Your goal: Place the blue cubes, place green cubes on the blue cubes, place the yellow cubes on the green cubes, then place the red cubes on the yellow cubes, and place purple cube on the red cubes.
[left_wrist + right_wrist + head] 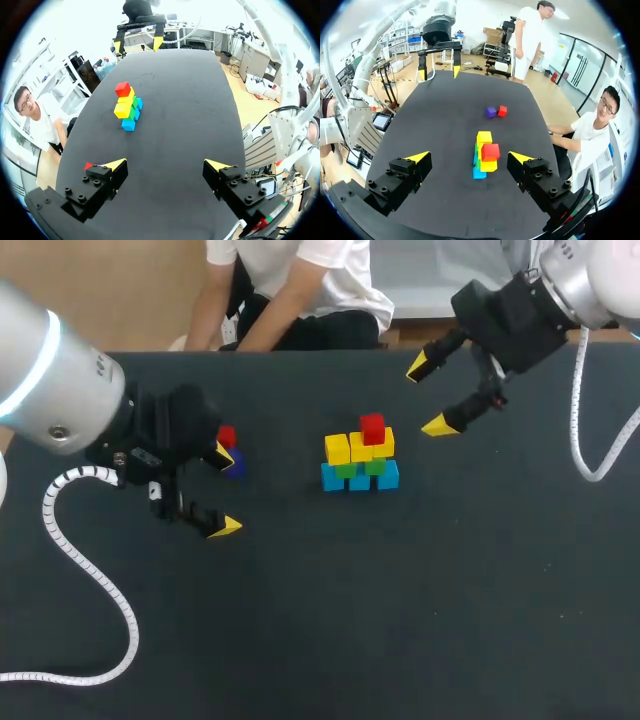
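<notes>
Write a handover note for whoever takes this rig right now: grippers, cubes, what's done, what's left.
The left gripper is open and empty, with the loose red cube and purple cube beside one fingertip.
The right gripper is open and empty, clear of the stack.
Done: blue, green and yellow layers, with one top red cube placed.
Left: loose red cube onto the yellows, then purple cube on the reds.

No text legible, no labels, numbers or signs readable anywhere
</notes>
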You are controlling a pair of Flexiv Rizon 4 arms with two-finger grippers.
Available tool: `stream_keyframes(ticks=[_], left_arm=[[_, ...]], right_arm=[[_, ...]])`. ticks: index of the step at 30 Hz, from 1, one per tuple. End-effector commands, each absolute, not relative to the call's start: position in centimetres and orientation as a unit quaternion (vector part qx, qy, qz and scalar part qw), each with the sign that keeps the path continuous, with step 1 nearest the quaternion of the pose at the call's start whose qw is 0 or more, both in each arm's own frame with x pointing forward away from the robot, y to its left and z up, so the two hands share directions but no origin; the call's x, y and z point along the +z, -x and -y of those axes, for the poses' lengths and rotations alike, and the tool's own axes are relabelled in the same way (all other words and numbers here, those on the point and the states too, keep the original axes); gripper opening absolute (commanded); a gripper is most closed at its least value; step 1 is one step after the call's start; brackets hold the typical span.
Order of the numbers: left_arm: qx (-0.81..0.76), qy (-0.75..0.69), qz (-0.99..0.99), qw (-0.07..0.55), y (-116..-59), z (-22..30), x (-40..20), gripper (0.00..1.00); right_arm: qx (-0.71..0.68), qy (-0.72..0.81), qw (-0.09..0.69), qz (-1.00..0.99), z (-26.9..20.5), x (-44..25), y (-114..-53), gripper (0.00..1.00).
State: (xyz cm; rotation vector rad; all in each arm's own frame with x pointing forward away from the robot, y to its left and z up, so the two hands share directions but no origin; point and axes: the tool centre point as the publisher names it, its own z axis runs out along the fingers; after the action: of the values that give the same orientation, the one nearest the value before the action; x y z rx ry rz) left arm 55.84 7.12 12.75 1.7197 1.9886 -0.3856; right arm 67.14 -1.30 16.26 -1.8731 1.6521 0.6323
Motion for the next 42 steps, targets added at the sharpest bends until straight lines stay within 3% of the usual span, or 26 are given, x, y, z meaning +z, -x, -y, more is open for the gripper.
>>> stream_keyframes(ticks=[1, 42], left_arm=[[-0.144, -0.630, -0.724, 0.242, -55.86, -7.34, 12.71, 1.00], [-0.136, -0.629, -0.727, 0.241, -55.89, -7.75, 12.79, 1.00]], right_arm=[[0.233, 0.696, 0.281, -0.619, 1.65, 16.51, -67.08, 1.00], [0.214, 0.710, 0.252, -0.622, 1.78, 16.86, -67.43, 1.00]])
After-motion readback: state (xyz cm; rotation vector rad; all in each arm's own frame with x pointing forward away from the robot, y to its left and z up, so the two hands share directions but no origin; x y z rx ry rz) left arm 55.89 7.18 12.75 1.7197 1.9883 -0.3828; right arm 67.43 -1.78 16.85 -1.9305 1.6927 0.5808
